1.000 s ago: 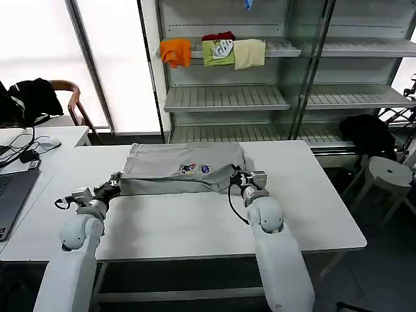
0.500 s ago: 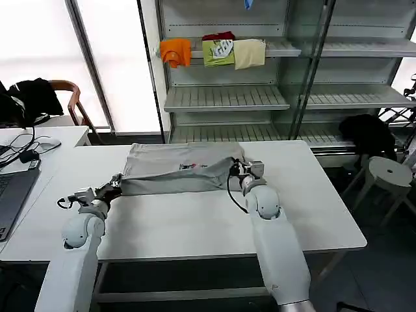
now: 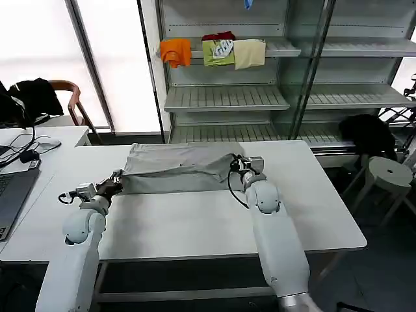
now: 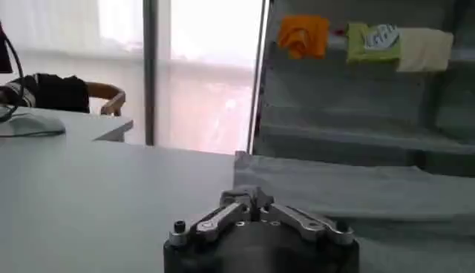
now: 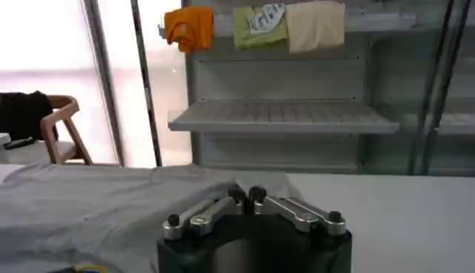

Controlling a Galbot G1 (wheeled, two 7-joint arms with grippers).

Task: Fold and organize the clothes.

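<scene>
The light-grey T-shirt (image 3: 179, 168) lies folded across the far half of the white table (image 3: 195, 224), its printed graphic turned under. My left gripper (image 3: 116, 181) is shut on the shirt's near left corner, low over the table. My right gripper (image 3: 235, 164) is shut on the shirt's right edge, farther back than the left one. In the left wrist view the shut gripper (image 4: 251, 199) pinches the grey fabric (image 4: 334, 185). In the right wrist view the shut gripper (image 5: 247, 194) sits at the edge of the grey cloth (image 5: 89, 208).
Behind the table a shelf rack holds folded orange (image 3: 175, 52), green (image 3: 218, 51) and cream (image 3: 249, 53) garments. A laptop (image 3: 10, 188) and cables lie on a desk at the left. A white stool (image 3: 390, 172) and a black garment (image 3: 367, 133) are at the right.
Both grippers carried the shirt's near edge away from me. The right one went farther, the fold closed over the graphic, and the left gripper moved only slightly.
</scene>
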